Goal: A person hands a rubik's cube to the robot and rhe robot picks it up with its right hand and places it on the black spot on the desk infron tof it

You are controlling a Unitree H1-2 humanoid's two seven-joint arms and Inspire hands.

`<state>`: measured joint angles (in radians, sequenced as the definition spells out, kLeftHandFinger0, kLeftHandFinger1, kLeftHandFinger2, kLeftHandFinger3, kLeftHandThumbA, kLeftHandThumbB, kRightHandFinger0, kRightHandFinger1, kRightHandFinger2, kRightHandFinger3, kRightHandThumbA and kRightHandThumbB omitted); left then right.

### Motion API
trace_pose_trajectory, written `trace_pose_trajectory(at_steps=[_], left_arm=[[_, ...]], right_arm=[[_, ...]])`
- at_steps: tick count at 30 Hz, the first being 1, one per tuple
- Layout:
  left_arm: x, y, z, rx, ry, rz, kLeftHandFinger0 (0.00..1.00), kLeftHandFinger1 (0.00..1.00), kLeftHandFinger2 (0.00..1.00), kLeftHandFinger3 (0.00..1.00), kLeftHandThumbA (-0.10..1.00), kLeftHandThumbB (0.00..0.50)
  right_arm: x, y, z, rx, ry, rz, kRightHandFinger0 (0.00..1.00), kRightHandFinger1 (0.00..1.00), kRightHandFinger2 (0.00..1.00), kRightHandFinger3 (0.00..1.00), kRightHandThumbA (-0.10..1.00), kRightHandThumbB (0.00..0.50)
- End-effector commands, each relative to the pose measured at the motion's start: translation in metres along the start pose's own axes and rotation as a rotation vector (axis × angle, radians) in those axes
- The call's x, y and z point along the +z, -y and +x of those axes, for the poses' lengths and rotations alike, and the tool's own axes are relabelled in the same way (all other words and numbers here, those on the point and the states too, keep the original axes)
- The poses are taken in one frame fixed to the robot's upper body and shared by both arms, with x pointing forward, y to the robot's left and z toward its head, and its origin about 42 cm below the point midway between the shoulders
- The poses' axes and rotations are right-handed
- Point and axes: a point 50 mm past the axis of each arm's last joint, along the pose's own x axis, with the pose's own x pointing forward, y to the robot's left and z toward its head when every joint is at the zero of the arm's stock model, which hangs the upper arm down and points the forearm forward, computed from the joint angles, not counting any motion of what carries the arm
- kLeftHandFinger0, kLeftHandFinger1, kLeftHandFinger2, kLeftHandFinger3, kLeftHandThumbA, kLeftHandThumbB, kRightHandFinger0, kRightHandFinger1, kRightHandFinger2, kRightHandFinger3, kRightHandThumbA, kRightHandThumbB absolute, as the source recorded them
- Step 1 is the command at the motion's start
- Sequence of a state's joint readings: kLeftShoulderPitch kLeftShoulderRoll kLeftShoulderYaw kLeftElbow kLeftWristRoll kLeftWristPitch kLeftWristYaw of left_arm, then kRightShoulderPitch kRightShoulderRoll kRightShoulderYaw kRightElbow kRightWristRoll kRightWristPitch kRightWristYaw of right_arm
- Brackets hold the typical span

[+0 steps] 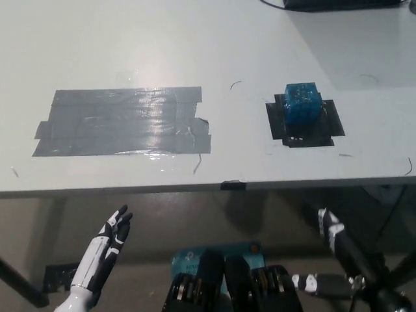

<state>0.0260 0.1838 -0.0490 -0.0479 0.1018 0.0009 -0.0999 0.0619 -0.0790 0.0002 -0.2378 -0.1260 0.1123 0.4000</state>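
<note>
At about two o'clock on the white table (130, 39) you have the blue rubik's cube (301, 103), sitting upright on the black spot (328, 122), a square patch of dark tape whose edges show around the cube on every side. Nothing touches the cube; both hands are well apart from it, below the table's near edge. At nine o'clock on the table lies a wide patch of grey tape (120, 121), strips laid side by side, glossy where the light hits, with a ragged right end. A small dark tab (233, 186) sits on the table's front edge near six o'clock. Your right hand (331, 231), black with white markings, is down at five o'clock under the table edge, fingers extended and pointing up toward the table, holding nothing; its dark forearm runs off toward the lower right corner. Your left hand (107, 244), white and black, rests at seven o'clock, also below the table edge, fingers straight and slightly spread, empty. At one o'clock, a dark object (338, 4) lies along the far edge of the table, too cropped to identify.
</note>
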Motion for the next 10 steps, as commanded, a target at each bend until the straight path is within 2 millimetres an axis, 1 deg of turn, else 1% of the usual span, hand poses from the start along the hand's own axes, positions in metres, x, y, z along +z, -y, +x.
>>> trace_pose_trajectory(at_steps=[1,5,10], left_arm=[[0.009,0.003,-0.001,0.003,0.075,-0.005,1.00,1.00,1.00,1.00,0.97,0.186],[0.010,0.005,-0.002,0.004,0.087,-0.005,1.00,1.00,1.00,1.00,0.97,0.183],[0.011,0.004,0.000,0.003,0.088,-0.013,1.00,1.00,1.00,1.00,0.97,0.193]], right_arm=[[-0.002,0.006,0.004,-0.095,0.159,-0.006,1.00,1.00,1.00,1.00,1.00,0.255],[-0.011,0.007,0.004,-0.081,0.129,-0.016,1.00,1.00,1.00,1.00,1.00,0.278],[-0.012,0.009,0.006,-0.073,0.128,-0.012,1.00,1.00,1.00,1.00,1.00,0.271]])
